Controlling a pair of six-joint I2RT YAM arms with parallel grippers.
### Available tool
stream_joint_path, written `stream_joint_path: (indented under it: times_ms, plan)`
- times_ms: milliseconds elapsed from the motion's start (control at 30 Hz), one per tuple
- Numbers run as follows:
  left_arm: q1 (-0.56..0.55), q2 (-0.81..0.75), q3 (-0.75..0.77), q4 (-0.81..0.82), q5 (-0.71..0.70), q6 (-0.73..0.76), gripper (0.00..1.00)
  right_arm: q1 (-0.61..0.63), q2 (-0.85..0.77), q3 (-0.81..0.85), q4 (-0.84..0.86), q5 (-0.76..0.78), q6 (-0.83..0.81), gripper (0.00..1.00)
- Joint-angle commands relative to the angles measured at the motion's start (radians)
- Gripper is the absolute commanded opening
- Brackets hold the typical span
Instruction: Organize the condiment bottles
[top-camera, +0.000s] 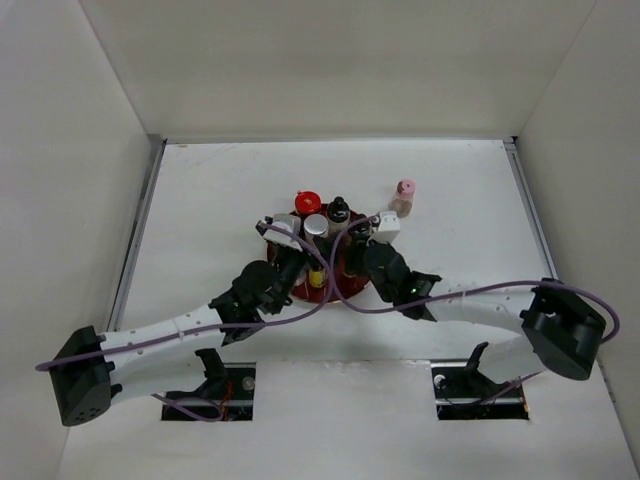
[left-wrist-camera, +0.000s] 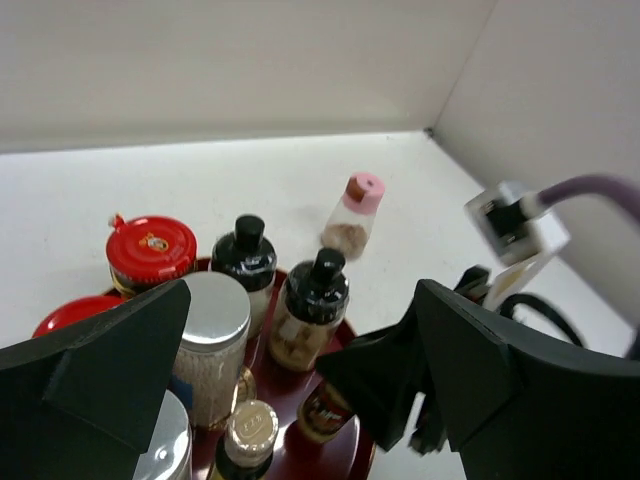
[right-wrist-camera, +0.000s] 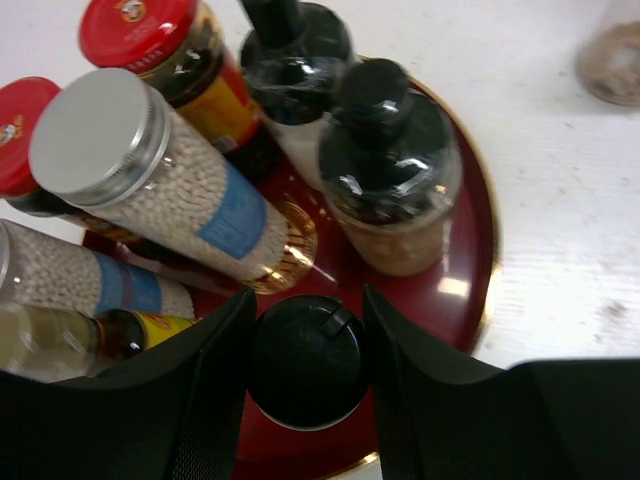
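Light even, diffuse, from overhead; white table (top-camera: 200, 180) bright, shadows short and soft. Glare patch on red tray (right-wrist-camera: 455, 290), sheen on silver-lidded jar (right-wrist-camera: 95, 130) (right wrist view). Black-capped bottle (right-wrist-camera: 305, 360) nearest that lens slightly soft; left wrist foreground dark, blurred.

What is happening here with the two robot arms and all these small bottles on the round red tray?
Two robot arms are sorting condiment bottles on a round dark red tray. The right gripper is closed on a black-capped bottle near the tray's rim. The left gripper hangs above the tray, jaws wide open, holding nothing. Red-lidded jars and silver-lidded cylinders crowd the tray. One small pink-capped bottle stands apart on the white table.
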Motion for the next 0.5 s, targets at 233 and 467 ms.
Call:
stream_joint_path:
  times_ms: [233, 467]
  plan:
    - [0.133, -0.161, -0.088, 0.2, -0.015, 0.018, 1.0, 0.045, 0.162, 0.137, 0.137, 0.006, -0.032, 0.45]
    - [0.196, -0.209, -0.146, 0.186, -0.06, -0.002, 1.0, 0.045, 0.236, 0.195, 0.162, 0.051, -0.09, 0.45]
